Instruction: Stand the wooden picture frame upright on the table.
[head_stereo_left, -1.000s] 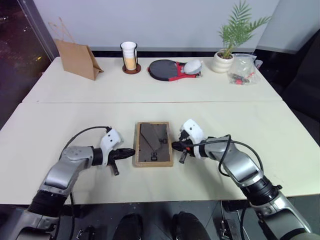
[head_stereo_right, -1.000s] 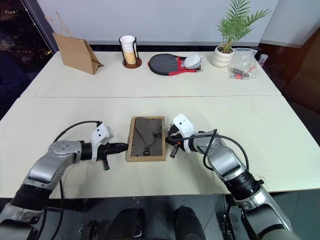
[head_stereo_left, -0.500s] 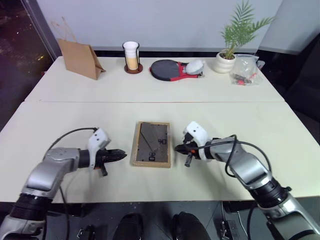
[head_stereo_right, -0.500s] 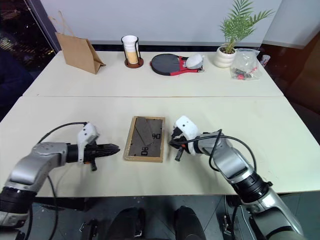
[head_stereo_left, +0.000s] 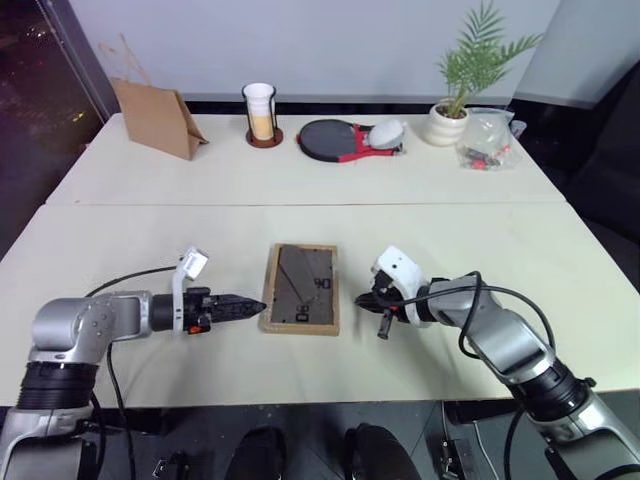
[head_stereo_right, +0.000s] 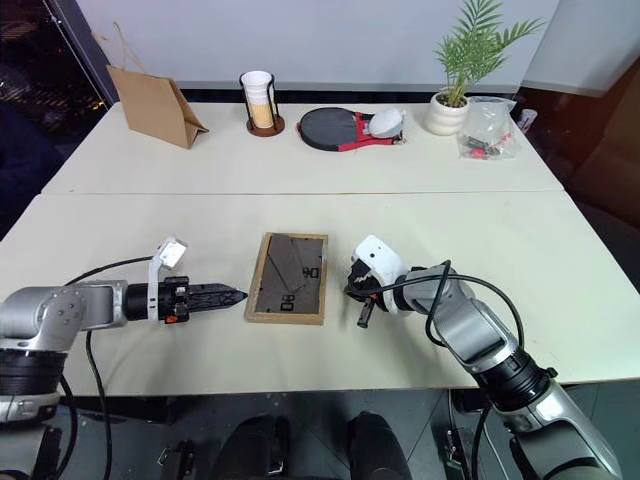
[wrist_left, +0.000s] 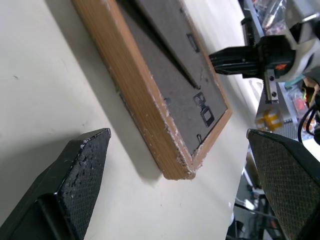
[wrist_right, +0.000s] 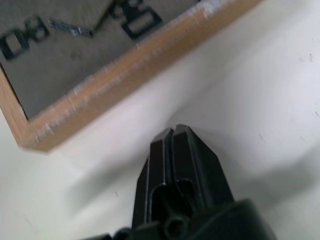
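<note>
A: The table (head_stereo_left: 120, 230) has the wooden picture frame (head_stereo_left: 303, 288) flat, back up, near its front edge, long axis running front to back.

B: Paper bag (head_stereo_left: 155, 118), cup (head_stereo_left: 259, 113), paddle (head_stereo_left: 340, 139) and plant (head_stereo_left: 458, 95) line the far edge, well apart.

A: Left gripper (head_stereo_left: 252, 305) gapes wide at the frame's front-left corner; right gripper (head_stereo_left: 364, 300), closed and empty, sits just beside its right edge.

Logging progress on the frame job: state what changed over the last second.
The left gripper has rolled and opened wide beside the wooden picture frame. The right gripper, shut, has backed slightly off the frame's other edge. The frame stays flat, back up, on the table.
</note>
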